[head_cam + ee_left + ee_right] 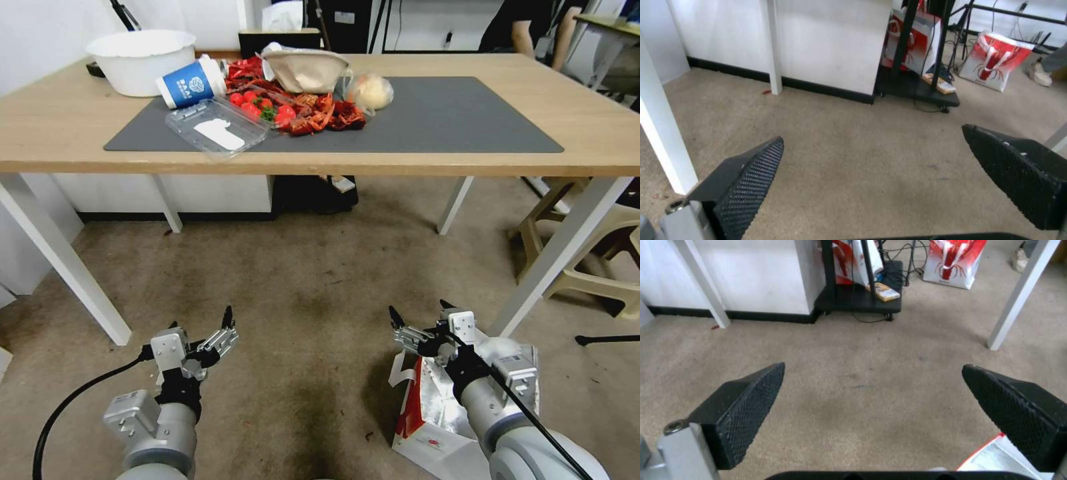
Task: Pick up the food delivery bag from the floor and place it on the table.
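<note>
Spreading wide with nothing between them, the right gripper's black ridged fingers hang over bare floor, just beyond the far rim of the food delivery bag. A red-edged corner of that bag with its foil lining shows close under one pad in the right wrist view. The bag stands on the floor at the robot's right, its open silver mouth partly covered by the right forearm, and a white strap loops off its far-left edge.

The left gripper hovers level with it on the robot's left, its fingers likewise far apart and empty, over open carpet.

Between the two grippers lies a broad clear stretch of stained floor running forward under the table. White table legs frame this room on both sides; the right one comes down just beside the bag's far corner. On top, a white bowl stands beside the dark grey mat, which carries a blue cup, a clear tray and red food on its left half, while its right half is bare.
</note>
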You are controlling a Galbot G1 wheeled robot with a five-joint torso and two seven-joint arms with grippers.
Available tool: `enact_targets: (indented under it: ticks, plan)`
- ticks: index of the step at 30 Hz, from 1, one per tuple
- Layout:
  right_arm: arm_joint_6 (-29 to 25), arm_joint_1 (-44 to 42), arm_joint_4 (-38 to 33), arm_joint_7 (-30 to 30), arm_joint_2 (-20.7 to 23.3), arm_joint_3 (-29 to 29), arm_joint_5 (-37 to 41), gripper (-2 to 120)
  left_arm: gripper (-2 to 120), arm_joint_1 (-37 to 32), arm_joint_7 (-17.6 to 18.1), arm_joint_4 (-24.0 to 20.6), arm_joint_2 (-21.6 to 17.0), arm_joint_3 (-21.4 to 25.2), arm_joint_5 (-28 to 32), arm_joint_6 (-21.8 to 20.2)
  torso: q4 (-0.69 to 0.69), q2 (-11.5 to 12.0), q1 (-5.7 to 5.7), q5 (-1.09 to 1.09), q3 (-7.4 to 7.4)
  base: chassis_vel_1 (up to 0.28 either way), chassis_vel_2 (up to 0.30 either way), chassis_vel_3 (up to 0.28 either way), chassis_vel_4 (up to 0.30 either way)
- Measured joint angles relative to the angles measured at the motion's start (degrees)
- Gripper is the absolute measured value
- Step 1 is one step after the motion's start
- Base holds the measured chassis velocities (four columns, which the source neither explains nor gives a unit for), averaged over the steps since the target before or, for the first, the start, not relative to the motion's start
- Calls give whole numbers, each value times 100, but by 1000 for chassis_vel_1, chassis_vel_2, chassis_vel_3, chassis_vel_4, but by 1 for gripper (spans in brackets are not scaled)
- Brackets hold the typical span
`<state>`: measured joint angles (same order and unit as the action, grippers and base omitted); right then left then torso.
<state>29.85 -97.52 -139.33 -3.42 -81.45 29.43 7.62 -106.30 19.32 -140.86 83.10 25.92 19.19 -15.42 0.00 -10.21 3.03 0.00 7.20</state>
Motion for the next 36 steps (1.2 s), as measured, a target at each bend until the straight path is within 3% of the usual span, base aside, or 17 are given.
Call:
enact_targets:
  ticks: [11, 31, 36]
  plan:
    - [-127, 80, 114, -168, -14, 3, -37, 100, 100, 41, -2, 81, -78, 58, 59, 11, 0, 213, -35, 0, -179, 0, 0, 0, 0]
    - [-276, 45, 135, -237, -20, 23, -108, 100, 100, 55, -11, 117, -82, 25, 44, 42, 0, 772, -92, 0, -680, 0, 0, 0, 0]
    - [-276, 45, 134, -224, -19, 21, -108, 100, 100, 46, -11, 109, -84, 26, 44, 47, 0, 854, -103, 0, -720, 0, 0, 0, 0]
